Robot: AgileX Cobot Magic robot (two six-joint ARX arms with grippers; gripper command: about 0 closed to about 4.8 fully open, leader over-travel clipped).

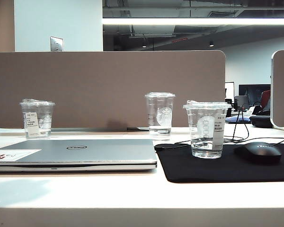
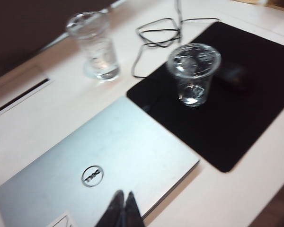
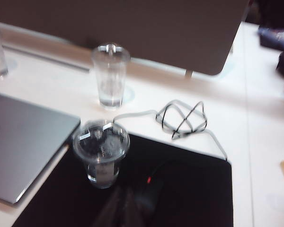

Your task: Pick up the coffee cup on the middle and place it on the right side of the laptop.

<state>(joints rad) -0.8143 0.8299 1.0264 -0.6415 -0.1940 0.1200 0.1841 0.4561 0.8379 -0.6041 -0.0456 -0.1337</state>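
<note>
The white desk (image 1: 132,194) is carrying everything, with a brown partition (image 1: 109,90) standing along its far edge. The closed silver-grey laptop (image 1: 80,153) is lying at the near left, and a black mouse pad (image 1: 227,170) is lying just beside its right edge.

The coffee cup (image 1: 207,128), short, wide and stickered, is standing upright on that pad, right of the laptop and free of any grip. The placing step therefore looks done. The next move probably calls only for the arms to clear away without brushing the cup.

A taller clear cup (image 1: 159,115) is standing farther back near the middle, and another short stickered cup (image 1: 37,119) is standing at the far left. A black mouse (image 1: 261,152) is resting just right of the coffee cup, and its looped cable (image 3: 182,118) is trailing behind the pad. Those two are crowding the cup most.

The left gripper (image 2: 123,210) is hanging clenched and empty short of the laptop's near edge. The right gripper (image 3: 120,208) is hovering short of the pad, also clenched and empty.
</note>
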